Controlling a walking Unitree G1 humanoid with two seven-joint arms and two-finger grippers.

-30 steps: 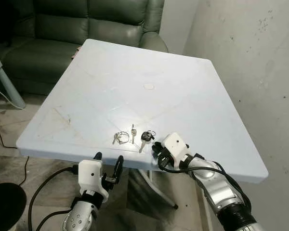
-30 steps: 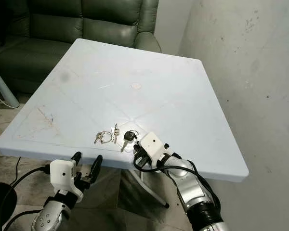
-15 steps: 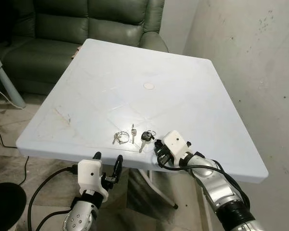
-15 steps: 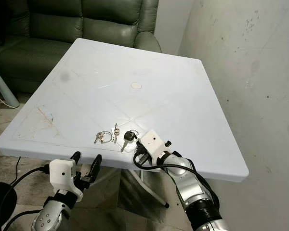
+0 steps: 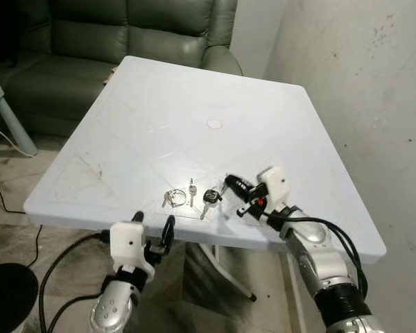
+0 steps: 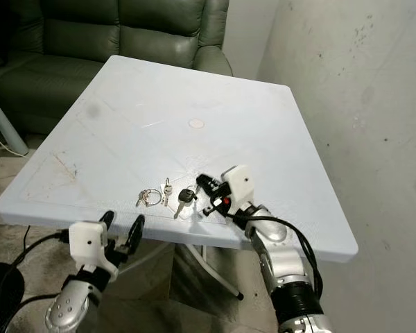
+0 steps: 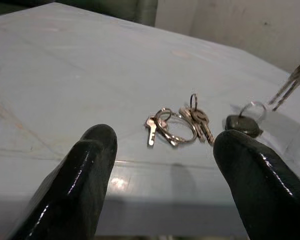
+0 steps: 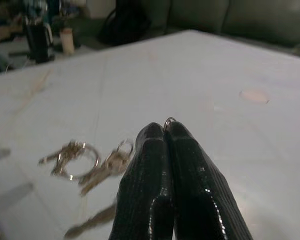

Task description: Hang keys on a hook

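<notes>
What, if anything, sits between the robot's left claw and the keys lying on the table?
Nothing visible. The open left gripper hangs at the table's near edge, with bare tabletop between it and the keys. The right gripper, shut on a small ring, is off to one side.

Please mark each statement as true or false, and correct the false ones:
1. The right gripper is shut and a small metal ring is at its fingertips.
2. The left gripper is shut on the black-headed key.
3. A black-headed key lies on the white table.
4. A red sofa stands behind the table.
1. True: the right gripper is shut, and the small metal ring sticks out at its fingertips.
2. False: the left gripper is open at the table's near edge and holds nothing.
3. True: the black-headed key lies on the white table.
4. False: the sofa is dark green.
</notes>
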